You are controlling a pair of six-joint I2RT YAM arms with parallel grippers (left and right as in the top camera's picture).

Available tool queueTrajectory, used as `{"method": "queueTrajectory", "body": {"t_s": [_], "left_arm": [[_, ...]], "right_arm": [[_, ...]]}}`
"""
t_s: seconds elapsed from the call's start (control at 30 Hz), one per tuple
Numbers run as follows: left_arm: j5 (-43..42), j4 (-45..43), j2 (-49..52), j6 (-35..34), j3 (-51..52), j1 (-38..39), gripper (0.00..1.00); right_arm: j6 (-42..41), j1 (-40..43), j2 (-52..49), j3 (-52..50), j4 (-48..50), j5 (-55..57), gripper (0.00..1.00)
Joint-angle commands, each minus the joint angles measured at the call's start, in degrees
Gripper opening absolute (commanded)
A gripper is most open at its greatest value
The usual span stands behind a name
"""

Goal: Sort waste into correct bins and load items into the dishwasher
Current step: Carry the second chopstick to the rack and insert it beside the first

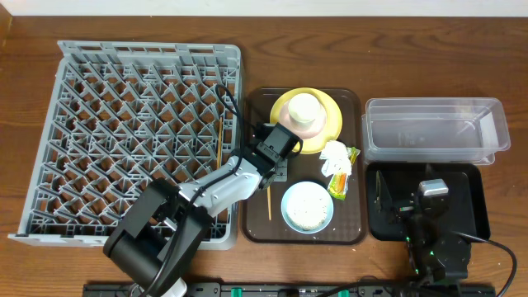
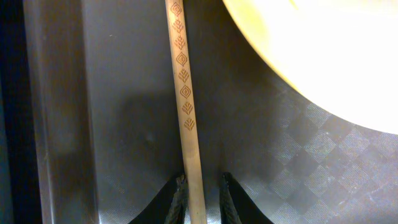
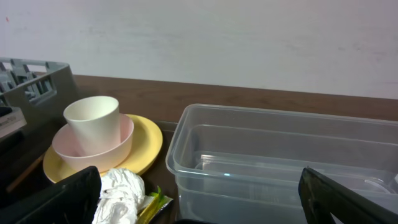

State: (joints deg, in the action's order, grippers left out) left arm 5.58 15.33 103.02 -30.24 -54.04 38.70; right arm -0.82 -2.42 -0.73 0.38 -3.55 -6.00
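Observation:
My left gripper (image 1: 272, 169) is low over the brown tray (image 1: 256, 223), closing on a patterned wooden chopstick (image 2: 185, 93) that lies flat; its free end shows in the overhead view (image 1: 268, 202). A second chopstick (image 1: 217, 124) rests in the grey dishwasher rack (image 1: 124, 132). The yellow plate (image 1: 326, 124) carries the pinkish bowl (image 3: 81, 146) and cream cup (image 1: 303, 107). Tissue (image 1: 336, 153) and wrapper (image 1: 340, 183) lie to its right. The blue bowl (image 1: 307, 206) holds food scraps. My right gripper (image 3: 205, 205) hangs open over the black bin (image 1: 470, 206).
The clear bin (image 1: 433, 128) stands behind the black one at the right. The plate's rim (image 2: 323, 50) is close to the right of the chopstick between my fingers, and the tray's raised wall (image 2: 56, 112) is to its left.

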Motion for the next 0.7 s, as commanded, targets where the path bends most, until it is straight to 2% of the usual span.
{"method": "queueTrajectory", "body": {"t_s": [0.0,0.17,0.27,0.37,0.67], "left_arm": [[-2.51,2.12,5.66,-2.40,3.32,0.28,0.20],[-2.71,0.59,8.09,-3.50,3.28,0.28,0.20],[-2.78,0.59,8.04,-3.48,3.17,0.28,0.11],[-2.78,0.59,8.04,-3.48,3.15,0.28,0.09],[-0.83,2.99,5.53,-2.80,2.25,0.17,0.08]], "right_arm": [[-0.39,0.31,-0.02,-0.07,-0.15,-0.28,0.99],[-0.39,0.31,-0.02,-0.07,-0.15,-0.28,0.99],[-0.39,0.31,-0.02,-0.07,-0.15,-0.28,0.99],[-0.42,0.31,-0.02,-0.07,-0.15,-0.28,0.99],[-0.39,0.31,-0.02,-0.07,-0.15,-0.28,0.99]]}}
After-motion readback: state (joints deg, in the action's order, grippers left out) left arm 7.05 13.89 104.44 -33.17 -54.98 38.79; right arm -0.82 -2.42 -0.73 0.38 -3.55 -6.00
